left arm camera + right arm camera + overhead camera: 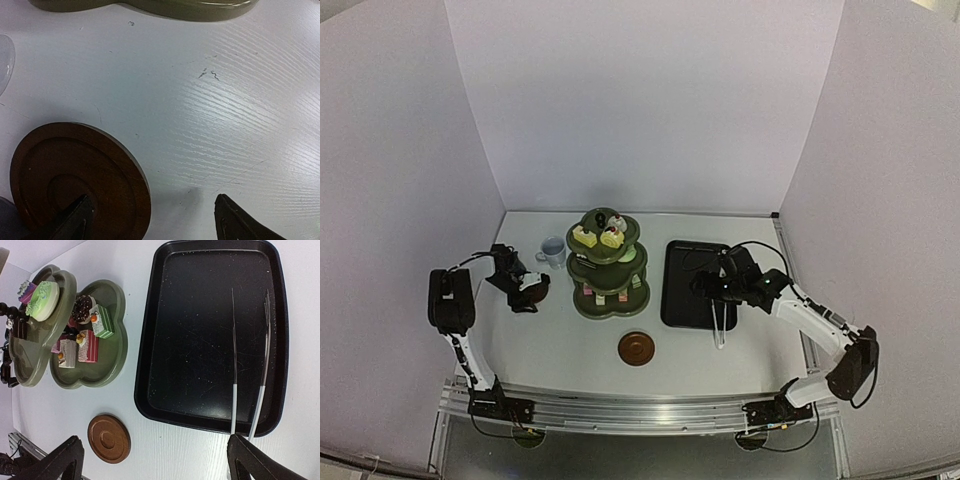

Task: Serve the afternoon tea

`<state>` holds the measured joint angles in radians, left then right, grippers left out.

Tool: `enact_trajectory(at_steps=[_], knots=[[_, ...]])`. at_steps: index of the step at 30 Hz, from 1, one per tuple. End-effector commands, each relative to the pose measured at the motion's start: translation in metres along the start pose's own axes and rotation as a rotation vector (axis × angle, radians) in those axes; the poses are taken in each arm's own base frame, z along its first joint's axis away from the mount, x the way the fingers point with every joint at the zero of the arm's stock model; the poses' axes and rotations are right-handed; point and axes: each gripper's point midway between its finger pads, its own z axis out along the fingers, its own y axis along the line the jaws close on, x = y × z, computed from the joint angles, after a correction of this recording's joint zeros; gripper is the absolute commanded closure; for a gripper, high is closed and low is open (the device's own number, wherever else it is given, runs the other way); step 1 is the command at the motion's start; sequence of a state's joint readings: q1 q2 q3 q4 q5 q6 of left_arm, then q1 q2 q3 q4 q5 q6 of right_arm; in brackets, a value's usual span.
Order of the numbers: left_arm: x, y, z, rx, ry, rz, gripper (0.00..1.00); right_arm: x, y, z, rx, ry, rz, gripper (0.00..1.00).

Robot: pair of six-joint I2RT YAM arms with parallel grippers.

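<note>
Top view: bright, even, diffuse light. The white walls (640,100) read faintly lilac. Wide-lens bowing at the frame edges, strongest along the rail (640,412) at 6 o'clock. Short soft shadow around the stand (608,265).
Left wrist view: the table (225,100) glares pale at 3 o'clock; the saucer (75,175) is slightly soft.
Right wrist view: sharp. The tray (200,330) shows a dull sheen and dust specks.

place: robot lab test cell, not a home | walls: plain white panels (640,100) box in the table (560,350) along its far, left and right edges | near edge: aluminium rail (640,412) carrying two bolted arm bases (500,408) | props: cakes (90,345) on green stand (107,367) look like models, hard to be sure
</note>
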<state>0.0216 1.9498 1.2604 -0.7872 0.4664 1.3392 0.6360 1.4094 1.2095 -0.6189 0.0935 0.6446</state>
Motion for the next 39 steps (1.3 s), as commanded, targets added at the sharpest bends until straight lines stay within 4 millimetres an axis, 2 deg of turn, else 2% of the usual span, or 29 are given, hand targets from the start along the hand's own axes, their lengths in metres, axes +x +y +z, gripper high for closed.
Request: enact_trajectory(at_steps=[1,4,6,10,15,18,21,26,30,32,34,39], knots=[[-0.003,0.001,-0.005,0.038,0.003,-0.015,0.21,-0.011,0.009,-0.008,-0.016,-0.058,0.045,0.05],[-0.004,-0.016,-0.01,0.144,-0.024,-0.076,0.24,-0.012,0.013,-0.009,-0.014,-0.073,0.046,0.05],[-0.006,-0.026,-0.013,0.212,-0.032,-0.111,0.29,-0.012,0.016,-0.01,-0.018,-0.076,0.041,0.05],[0.009,-0.062,-0.012,0.327,0.019,-0.095,0.4,-0.013,0.021,-0.013,-0.023,-0.088,0.021,0.05],[0.025,-0.125,-0.002,0.404,0.07,0.02,0.4,-0.01,0.019,-0.011,-0.001,-0.096,0.014,0.05],[0.03,-0.142,0.004,0.388,0.106,0.106,0.38,-0.009,0.021,-0.011,-0.003,-0.1,0.006,0.05],[0.018,-0.124,-0.007,0.32,0.052,0.085,0.36,-0.005,0.022,-0.012,-0.007,-0.096,0.004,0.05],[-0.004,-0.056,-0.031,0.146,-0.02,0.036,0.33,0.003,0.022,-0.014,-0.006,-0.097,0.012,0.05],[-0.019,-0.019,-0.044,0.04,-0.059,0.088,0.28,0.008,0.022,-0.014,-0.002,-0.094,0.01,0.05],[-0.021,-0.001,-0.042,-0.009,-0.07,0.093,0.25,0.009,0.021,-0.013,0.005,-0.095,0.012,0.05],[-0.016,0.01,-0.031,-0.01,-0.053,0.089,0.24,0.01,0.021,-0.012,0.008,-0.096,0.015,0.05],[0.011,0.015,-0.005,0.005,0.085,0.118,0.24,0.01,0.024,-0.013,0.002,-0.093,-0.001,0.05]])
